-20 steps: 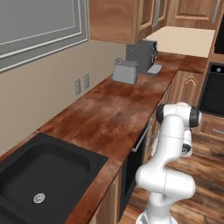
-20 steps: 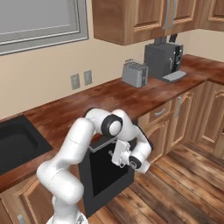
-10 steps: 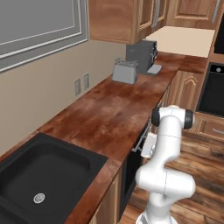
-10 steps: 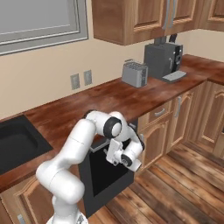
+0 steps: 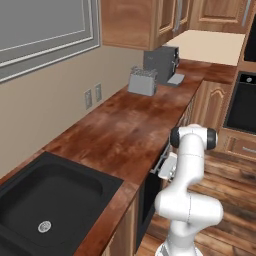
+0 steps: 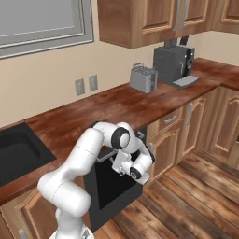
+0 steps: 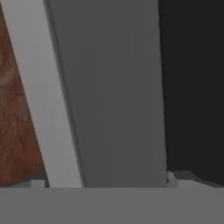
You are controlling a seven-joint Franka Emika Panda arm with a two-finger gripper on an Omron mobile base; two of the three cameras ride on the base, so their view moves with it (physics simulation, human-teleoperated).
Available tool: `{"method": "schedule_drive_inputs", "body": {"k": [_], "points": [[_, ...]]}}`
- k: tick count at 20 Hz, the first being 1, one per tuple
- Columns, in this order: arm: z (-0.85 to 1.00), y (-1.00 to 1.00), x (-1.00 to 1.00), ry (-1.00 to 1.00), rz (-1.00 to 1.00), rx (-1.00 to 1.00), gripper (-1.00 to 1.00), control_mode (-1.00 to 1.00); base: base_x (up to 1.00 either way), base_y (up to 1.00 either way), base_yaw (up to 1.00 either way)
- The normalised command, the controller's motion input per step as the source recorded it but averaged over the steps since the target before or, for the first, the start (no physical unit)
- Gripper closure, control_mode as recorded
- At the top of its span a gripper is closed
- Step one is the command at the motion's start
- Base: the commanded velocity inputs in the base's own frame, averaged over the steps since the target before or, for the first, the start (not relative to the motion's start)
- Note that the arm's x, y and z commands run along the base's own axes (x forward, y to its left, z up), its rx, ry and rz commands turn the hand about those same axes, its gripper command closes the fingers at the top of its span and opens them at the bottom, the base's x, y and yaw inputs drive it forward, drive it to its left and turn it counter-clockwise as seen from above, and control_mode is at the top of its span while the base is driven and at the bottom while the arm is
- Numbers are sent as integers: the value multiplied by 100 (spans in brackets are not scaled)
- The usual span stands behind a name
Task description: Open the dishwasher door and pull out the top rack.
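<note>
The dishwasher door (image 6: 112, 189) is a flat black panel under the wooden counter, standing upright and closed; its edge also shows as the door (image 5: 146, 210). Its silver bar handle (image 7: 41, 109) runs slantwise across the hand view, close up, with the black panel to its right. My gripper (image 6: 117, 164) is right at the door's top edge, and the gripper (image 5: 161, 170) sits against the handle. In the hand view the gripper (image 7: 105, 179) is open, its fingertips (image 7: 38, 180) wide apart with the bar between them. The top rack is hidden behind the door.
A black sink (image 5: 45, 200) is set in the counter (image 5: 125, 125) to the left. A toaster (image 6: 143, 78) and coffee machine (image 6: 172, 63) stand farther right. Wooden cabinet doors (image 6: 172, 140) flank the dishwasher. A black oven (image 5: 242, 102) is ahead.
The arm has folded in and brought the gripper from out in front of the door up to its top edge at the handle. The door has not moved.
</note>
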Motion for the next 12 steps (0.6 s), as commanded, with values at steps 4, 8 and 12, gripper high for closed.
{"method": "schedule_drive_inputs", "body": {"k": [4,8,12], "points": [[-8,54,57,-5,0,-10,-100,-100,0,0,0],[-3,68,42,-3,-2,-15,100,-100,0,0,0],[0,65,23,11,-18,-3,100,-100,0,0,0]]}}
